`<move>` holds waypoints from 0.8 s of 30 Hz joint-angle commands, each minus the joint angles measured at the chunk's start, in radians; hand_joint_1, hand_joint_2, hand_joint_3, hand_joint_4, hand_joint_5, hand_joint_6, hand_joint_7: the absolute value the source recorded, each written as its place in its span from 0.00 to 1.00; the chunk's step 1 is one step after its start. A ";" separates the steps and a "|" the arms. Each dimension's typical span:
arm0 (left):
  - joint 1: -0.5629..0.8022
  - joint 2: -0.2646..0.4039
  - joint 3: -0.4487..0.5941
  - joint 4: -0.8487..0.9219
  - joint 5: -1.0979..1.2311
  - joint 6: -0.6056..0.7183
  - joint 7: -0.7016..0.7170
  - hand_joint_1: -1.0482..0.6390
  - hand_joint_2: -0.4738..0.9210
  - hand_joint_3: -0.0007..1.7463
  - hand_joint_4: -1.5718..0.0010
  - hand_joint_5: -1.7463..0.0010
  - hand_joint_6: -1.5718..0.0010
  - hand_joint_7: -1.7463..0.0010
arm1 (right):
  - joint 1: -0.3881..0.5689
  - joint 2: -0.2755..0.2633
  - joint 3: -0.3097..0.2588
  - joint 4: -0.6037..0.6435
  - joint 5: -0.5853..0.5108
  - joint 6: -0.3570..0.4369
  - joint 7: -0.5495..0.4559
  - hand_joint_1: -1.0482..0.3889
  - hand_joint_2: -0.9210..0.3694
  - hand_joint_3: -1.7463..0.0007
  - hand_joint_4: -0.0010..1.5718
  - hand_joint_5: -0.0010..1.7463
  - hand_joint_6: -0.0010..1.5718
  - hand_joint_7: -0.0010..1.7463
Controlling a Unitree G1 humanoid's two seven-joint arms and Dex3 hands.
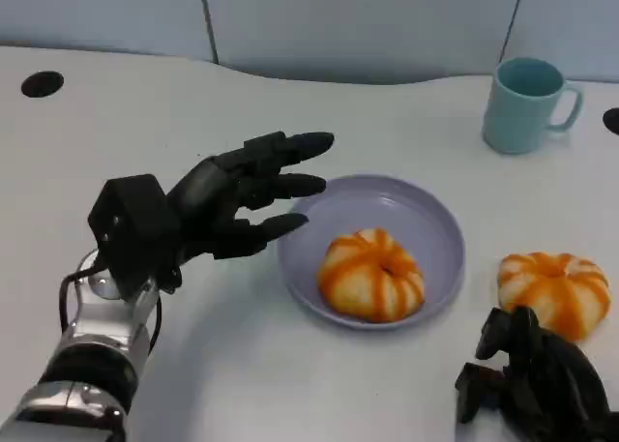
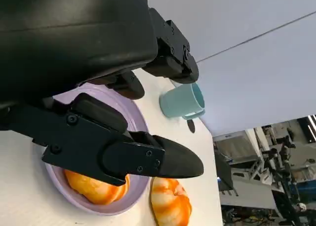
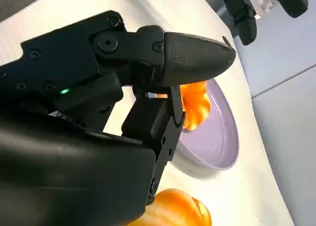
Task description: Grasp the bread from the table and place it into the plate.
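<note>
Bread comes to two pieces, with one plate [image 1: 435, 224], one mug [image 1: 522, 103] and two hands. First bread [image 1: 371, 274] lies inside the plate, toward its 6 o'clock rim. Second bread [image 1: 555, 292] sits on the table [image 1: 242, 365] just beside the plate, at its 3 o'clock. Left hand [image 1: 227, 205] hovers at the plate's 9 o'clock, fingers spread and holding nothing, fingertips [image 1: 311, 144] reaching over the rim. First bread lies at 4 o'clock from that hand, apart from it. Right hand [image 1: 532, 379] sits at 6 o'clock of the second bread, close against it; whether it grips or touches I cannot tell. Mug stands at the plate's 1 o'clock, well apart.
</note>
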 commanded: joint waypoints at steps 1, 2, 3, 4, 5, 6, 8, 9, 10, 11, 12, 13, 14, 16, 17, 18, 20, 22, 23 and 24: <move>0.128 -0.019 0.078 -0.155 -0.174 0.154 -0.074 0.18 1.00 0.17 0.76 0.67 0.72 0.92 | 0.007 -0.009 -0.004 0.014 -0.007 0.003 -0.005 0.41 0.00 0.69 0.80 0.77 0.73 0.74; 0.247 -0.045 0.128 -0.286 -0.305 0.270 -0.108 0.21 1.00 0.12 0.67 0.63 0.65 0.90 | 0.007 -0.009 -0.004 0.008 -0.005 0.010 -0.006 0.42 0.00 0.68 0.81 0.77 0.73 0.74; 0.351 -0.068 0.159 -0.404 -0.397 0.371 -0.107 0.26 1.00 0.12 0.62 0.57 0.58 0.90 | 0.007 -0.010 -0.001 0.009 -0.009 0.004 -0.005 0.42 0.00 0.68 0.80 0.77 0.73 0.74; 0.422 -0.080 0.172 -0.492 -0.449 0.447 -0.092 0.28 1.00 0.11 0.59 0.54 0.54 0.89 | 0.006 -0.010 0.000 0.011 -0.013 -0.001 -0.004 0.42 0.00 0.68 0.80 0.77 0.72 0.74; 0.462 -0.081 0.166 -0.551 -0.462 0.505 -0.063 0.30 1.00 0.11 0.57 0.52 0.52 0.88 | 0.006 -0.011 0.001 0.014 -0.014 -0.009 0.000 0.42 0.00 0.68 0.80 0.77 0.72 0.74; 0.496 -0.080 0.160 -0.607 -0.475 0.567 -0.039 0.32 1.00 0.12 0.56 0.49 0.50 0.88 | 0.003 -0.012 0.000 0.021 -0.014 -0.019 0.007 0.42 0.00 0.68 0.80 0.77 0.72 0.74; 0.549 -0.075 0.151 -0.696 -0.490 0.660 -0.010 0.34 1.00 0.14 0.55 0.44 0.48 0.86 | 0.000 -0.012 0.002 0.026 -0.021 -0.024 0.001 0.42 0.00 0.68 0.81 0.77 0.73 0.74; 0.568 -0.074 0.150 -0.731 -0.495 0.693 0.000 0.34 1.00 0.14 0.57 0.38 0.49 0.85 | -0.001 -0.013 0.004 0.026 -0.026 -0.026 -0.003 0.41 0.00 0.68 0.81 0.77 0.74 0.73; 0.582 -0.073 0.149 -0.759 -0.498 0.721 0.009 0.34 1.00 0.14 0.58 0.36 0.50 0.84 | -0.001 -0.013 0.005 0.026 -0.031 -0.026 -0.006 0.40 0.00 0.68 0.82 0.77 0.74 0.73; 0.599 -0.075 0.150 -0.780 -0.494 0.739 0.022 0.34 1.00 0.14 0.58 0.35 0.50 0.84 | -0.003 -0.013 0.002 0.027 -0.026 -0.020 -0.003 0.40 0.00 0.68 0.82 0.77 0.74 0.73; 0.612 -0.077 0.151 -0.794 -0.490 0.750 0.032 0.32 1.00 0.15 0.58 0.29 0.50 0.80 | -0.005 -0.014 -0.001 0.028 -0.020 -0.015 0.002 0.40 0.00 0.68 0.81 0.76 0.74 0.72; 0.622 -0.079 0.153 -0.802 -0.489 0.759 0.040 0.30 1.00 0.15 0.58 0.23 0.54 0.70 | -0.006 -0.014 -0.003 0.030 -0.016 -0.013 0.007 0.41 0.00 0.68 0.81 0.76 0.74 0.72; 0.631 -0.082 0.154 -0.806 -0.486 0.760 0.041 0.29 1.00 0.15 0.58 0.21 0.56 0.65 | -0.006 -0.014 -0.005 0.031 -0.014 -0.015 0.009 0.41 0.00 0.68 0.81 0.76 0.74 0.72; 0.645 -0.092 0.157 -0.804 -0.485 0.756 0.042 0.26 1.00 0.19 0.57 0.13 0.61 0.43 | -0.006 -0.015 -0.010 0.031 -0.007 -0.010 0.014 0.41 0.00 0.68 0.81 0.76 0.74 0.72; 0.648 -0.096 0.158 -0.804 -0.485 0.754 0.042 0.26 1.00 0.20 0.57 0.12 0.63 0.37 | -0.005 -0.015 -0.011 0.030 -0.005 -0.007 0.016 0.41 0.00 0.68 0.81 0.76 0.74 0.72; 0.649 -0.098 0.159 -0.804 -0.484 0.754 0.042 0.25 1.00 0.20 0.57 0.10 0.64 0.33 | -0.006 -0.015 -0.012 0.030 -0.004 -0.006 0.017 0.41 0.00 0.68 0.81 0.76 0.74 0.72; 0.663 -0.105 0.159 -0.814 -0.476 0.758 0.060 0.25 1.00 0.20 0.56 0.10 0.65 0.31 | -0.003 -0.016 -0.012 0.023 -0.008 -0.002 0.014 0.41 0.00 0.68 0.81 0.76 0.74 0.72; 0.686 -0.118 0.155 -0.831 -0.464 0.762 0.095 0.24 1.00 0.20 0.55 0.02 0.71 0.11 | 0.003 -0.018 -0.012 0.011 -0.012 0.003 0.009 0.41 0.00 0.68 0.82 0.76 0.75 0.72; 0.694 -0.120 0.154 -0.835 -0.460 0.766 0.107 0.25 1.00 0.20 0.54 0.01 0.72 0.06 | 0.006 -0.018 -0.013 0.009 -0.013 0.002 0.007 0.41 0.00 0.68 0.82 0.76 0.75 0.73; 0.696 -0.118 0.153 -0.837 -0.457 0.770 0.114 0.25 1.00 0.20 0.53 0.01 0.72 0.04 | 0.007 -0.018 -0.015 0.008 -0.013 0.001 0.005 0.41 0.00 0.68 0.83 0.75 0.76 0.72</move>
